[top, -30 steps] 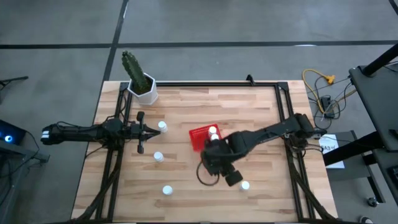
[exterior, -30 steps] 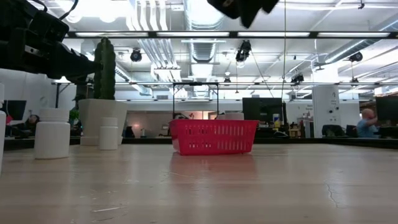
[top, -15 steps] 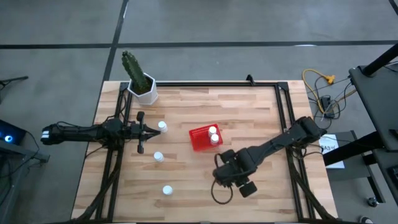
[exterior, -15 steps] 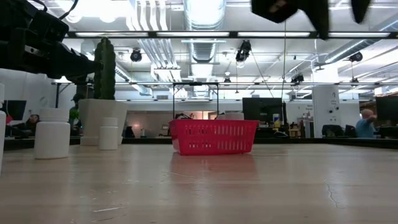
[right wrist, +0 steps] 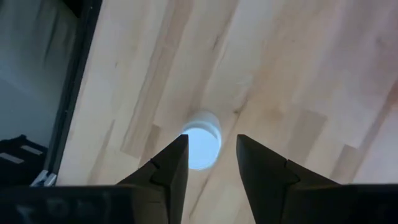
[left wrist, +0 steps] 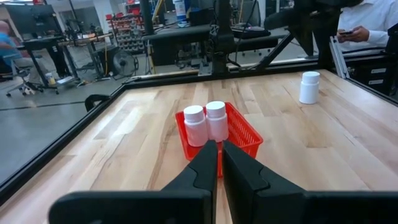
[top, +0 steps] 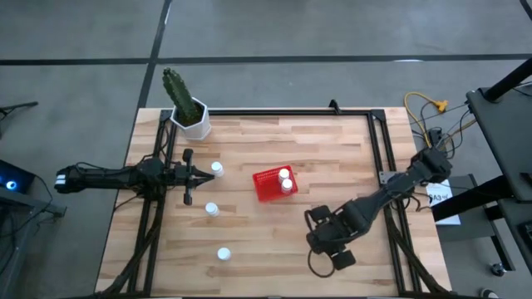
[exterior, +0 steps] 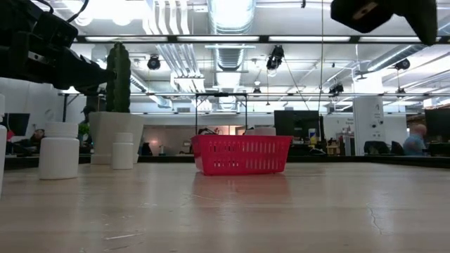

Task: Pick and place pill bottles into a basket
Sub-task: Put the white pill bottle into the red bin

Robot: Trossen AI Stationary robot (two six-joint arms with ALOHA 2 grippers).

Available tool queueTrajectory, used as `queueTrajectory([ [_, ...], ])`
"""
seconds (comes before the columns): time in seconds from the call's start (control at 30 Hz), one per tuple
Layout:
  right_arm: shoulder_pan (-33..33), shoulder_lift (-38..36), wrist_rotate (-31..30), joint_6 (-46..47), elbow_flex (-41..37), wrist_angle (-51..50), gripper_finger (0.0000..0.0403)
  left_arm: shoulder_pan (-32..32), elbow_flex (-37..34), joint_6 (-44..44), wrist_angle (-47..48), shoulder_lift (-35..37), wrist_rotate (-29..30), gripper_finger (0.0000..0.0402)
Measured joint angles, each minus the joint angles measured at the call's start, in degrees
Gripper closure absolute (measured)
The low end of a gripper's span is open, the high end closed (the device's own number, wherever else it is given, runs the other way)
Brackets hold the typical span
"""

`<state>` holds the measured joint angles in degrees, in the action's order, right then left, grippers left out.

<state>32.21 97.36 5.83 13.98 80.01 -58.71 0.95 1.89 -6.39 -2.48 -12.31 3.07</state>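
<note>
A pill bottle [right wrist: 200, 141] stands on the table [top: 349, 158] straight below my right gripper [right wrist: 210, 163], its white cap showing in the gap between my spread fingers [right wrist: 168, 167]; nothing is held. This is near the table's front right part. The red basket [top: 270, 184] sits at mid-table with two bottles [left wrist: 206, 122] standing in it. Three more bottles [top: 212, 209] stand on the left side of the table. My left gripper [left wrist: 215, 163] waits over that left side, pressed together and empty, aimed at the basket. A cactus pot [top: 193, 118] stands in the back left corner.
</note>
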Motion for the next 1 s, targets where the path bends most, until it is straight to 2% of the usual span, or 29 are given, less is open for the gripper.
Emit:
queueTrajectory([
  [0.23,2.4,1.0,-1.2,0.2,-0.9,0.5,0.0273,0.0,0.0,0.0,-0.1,-0.1,0.0,0.0396],
  [0.83,2.4,0.9,-2.4,2.5,-1.3,0.4,0.0280,0.0,0.0,0.0,0.0,-0.1,0.0,0.0396],
  [1.0,2.4,0.9,-2.4,2.7,-1.3,0.4,0.0261,0.0,0.0,0.0,0.0,0.0,0.0,0.0396],
])
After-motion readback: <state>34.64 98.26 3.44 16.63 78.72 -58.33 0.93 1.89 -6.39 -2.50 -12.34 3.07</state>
